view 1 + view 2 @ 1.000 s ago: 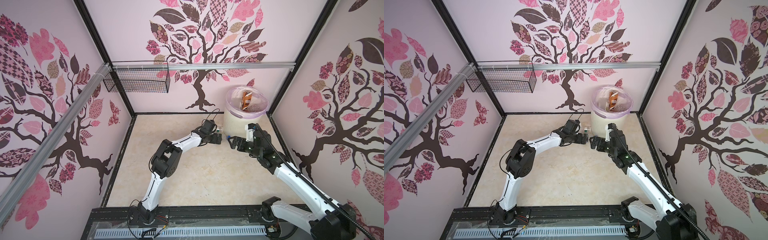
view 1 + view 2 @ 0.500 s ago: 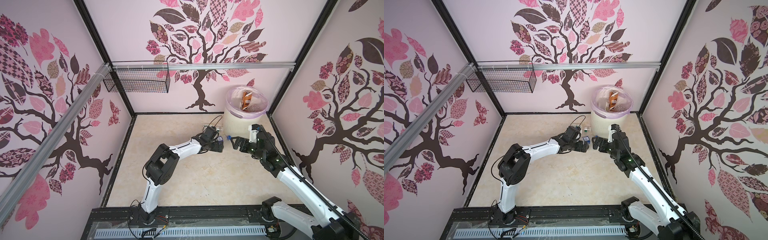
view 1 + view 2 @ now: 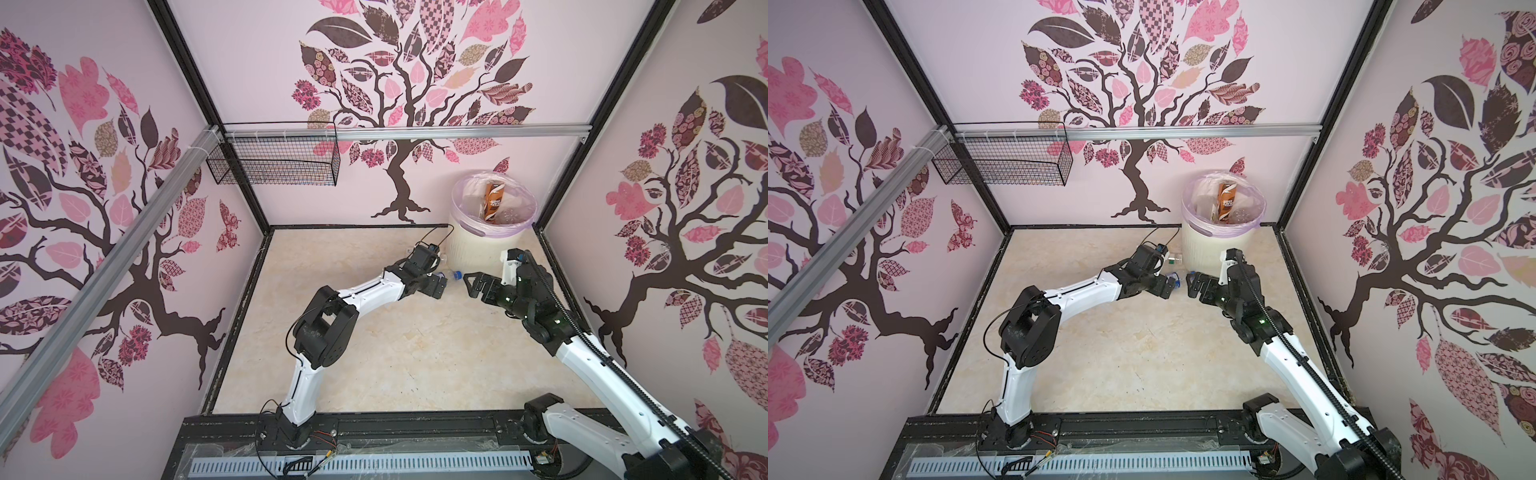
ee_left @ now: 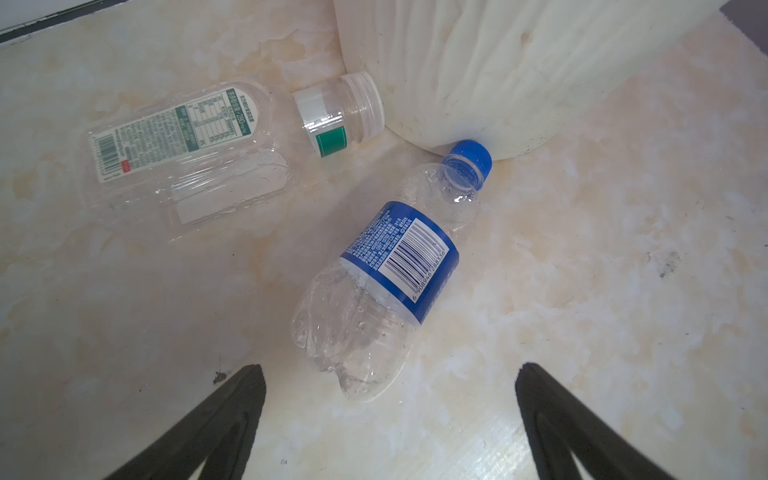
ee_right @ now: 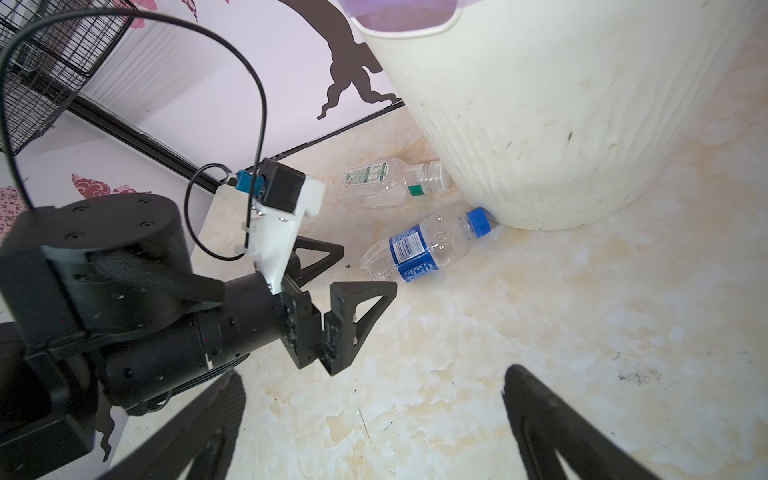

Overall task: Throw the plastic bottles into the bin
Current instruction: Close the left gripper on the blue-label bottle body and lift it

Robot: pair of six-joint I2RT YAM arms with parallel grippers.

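Left arm's elbow has dropped a little over the last second and the left claw (image 3: 440, 286) has eased back slightly from the bin (image 3: 473, 253); right claw (image 3: 471, 284) has hardly shifted. Two bottles are out on the desk (image 3: 374, 353), both lying on their sides at the foot of the bin. Blue-label bottle (image 4: 390, 266) is clear and a bit crumpled, with its blue cap touching the bin wall (image 4: 498, 62) and its base pointing at the left claw. Green-label bottle (image 4: 187, 137) lies just beside it, squashed flat, its clear ribbed cap up against the same wall and nearer the back wall, as the right wrist view shows (image 5: 386, 180). The bin stands in the far right corner, lilac bag (image 3: 461, 195) folded over the rim. Inside it a brown-label bottle (image 3: 492, 201) stands upright among a few clear ones. Left claw is spread wide and empty, fingers low over the desk either side of the blue-label bottle's base without touching it. Right claw faces it from the other side, also spread wide and holding nothing, close to the blue cap in both top views but apart from it. A black wire basket (image 3: 274, 166) hangs from the rail at the back left, well away from all this.
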